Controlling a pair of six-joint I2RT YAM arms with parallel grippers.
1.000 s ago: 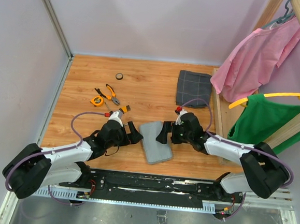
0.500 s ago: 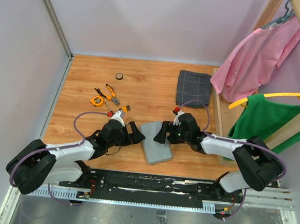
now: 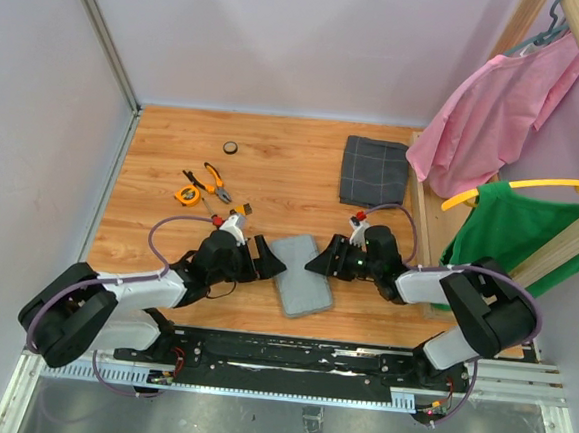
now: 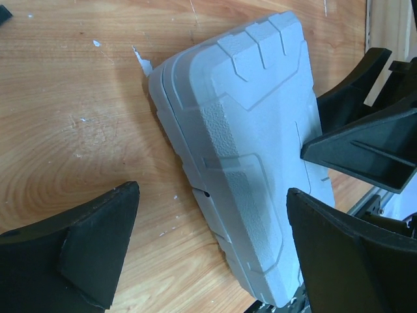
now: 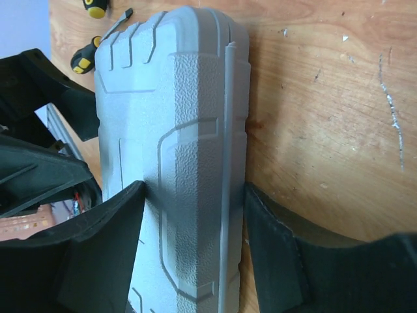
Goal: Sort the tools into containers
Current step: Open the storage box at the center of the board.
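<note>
Case (image 3: 302,275) lies shut between your two claws. Your left claw (image 3: 272,258), wide open and empty, has moved up close to the edge facing it. Your right claw (image 3: 318,262) now grips the opposite edge, I judge. Beyond the left claw the tools (image 3: 212,182) wait, so lid opening comes first.

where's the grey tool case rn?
Top external view: the closed grey tool case lies on the wooden table near its front edge, about centre, between the left gripper and the right gripper.
</note>
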